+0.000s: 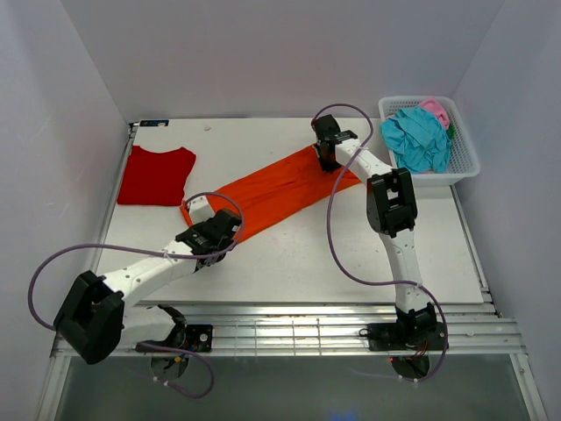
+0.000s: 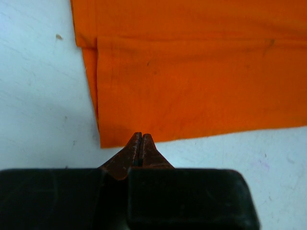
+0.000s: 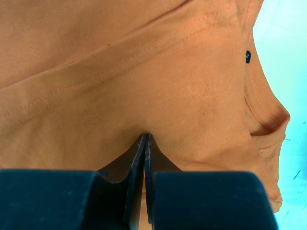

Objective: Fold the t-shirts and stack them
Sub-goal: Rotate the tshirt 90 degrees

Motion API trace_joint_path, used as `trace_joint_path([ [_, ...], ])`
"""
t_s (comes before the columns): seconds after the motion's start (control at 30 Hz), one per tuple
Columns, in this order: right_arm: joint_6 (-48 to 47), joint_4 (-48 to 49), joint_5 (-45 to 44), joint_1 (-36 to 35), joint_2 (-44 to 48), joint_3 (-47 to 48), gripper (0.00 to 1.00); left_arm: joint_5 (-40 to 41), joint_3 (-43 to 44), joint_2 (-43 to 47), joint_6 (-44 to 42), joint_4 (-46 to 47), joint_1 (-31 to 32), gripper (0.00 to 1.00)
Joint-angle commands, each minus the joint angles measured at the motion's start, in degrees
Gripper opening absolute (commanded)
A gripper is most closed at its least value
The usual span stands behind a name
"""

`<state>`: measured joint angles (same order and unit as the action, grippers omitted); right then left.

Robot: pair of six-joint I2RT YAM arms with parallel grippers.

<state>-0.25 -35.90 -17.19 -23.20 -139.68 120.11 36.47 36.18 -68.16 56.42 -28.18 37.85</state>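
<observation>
Firstly, nearest the bases, the left arm reaches out over the white table. The left gripper sits at the near-left end of the orange t-shirt. In its wrist view the two fingers are pressed flat together with no gap, and their tips meet the shirt's near hem beside a corner. Whether any cloth is nipped between them cannot be told.

The orange t-shirt lies on the table as a long diagonal band, running from that gripper toward the far right, and is folded lengthwise (one layer's edge shows over another in the left wrist view).

At the band's far end, the right arm extends inward and the right gripper is down on the cloth. Its wrist view shows the fingers clenched, with orange fabric nearly smooth at the tips, close to the collar: whether they grasp the shirt cannot be told.

Further left, a red t-shirt lies flat and folded near the table's far-left corner, apart from the orange one.

At the far right stands a white lattice basket, holding a crumpled teal t-shirt and a pink t-shirt behind it.
</observation>
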Motion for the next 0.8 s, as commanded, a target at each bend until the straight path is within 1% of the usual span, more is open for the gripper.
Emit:
trace_joint_path([
  [0.0,-1.3,0.1,1.7,0.0,-1.7,-0.1,0.08,9.8,4.3,-4.0,-0.6,-0.1,-0.2,0.0],
  [0.07,-1.4,0.2,1.5,0.1,-1.0,-0.7,0.08,11.0,5.9,-7.2,-2.1,1.4,-0.9,0.0],
  [0.23,-1.6,1.1,1.5,0.2,0.4,-3.0,0.08,9.0,6.9,-13.1,-4.6,3.8,-4.7,0.0],
  [0.4,-2.0,1.4,0.8,0.3,0.0,-3.0,0.08,6.4,5.1,-15.1,-5.6,5.9,-7.2,0.0],
  [0.6,-1.8,1.4,0.8,0.7,-0.5,-2.3,0.08,3.1,2.8,-16.9,-5.1,7.1,-7.3,0.0],
  [0.77,-1.8,1.4,0.8,0.8,-0.9,-1.5,0.08,-0.1,0.6,-16.1,-5.0,8.0,-7.3,0.0],
])
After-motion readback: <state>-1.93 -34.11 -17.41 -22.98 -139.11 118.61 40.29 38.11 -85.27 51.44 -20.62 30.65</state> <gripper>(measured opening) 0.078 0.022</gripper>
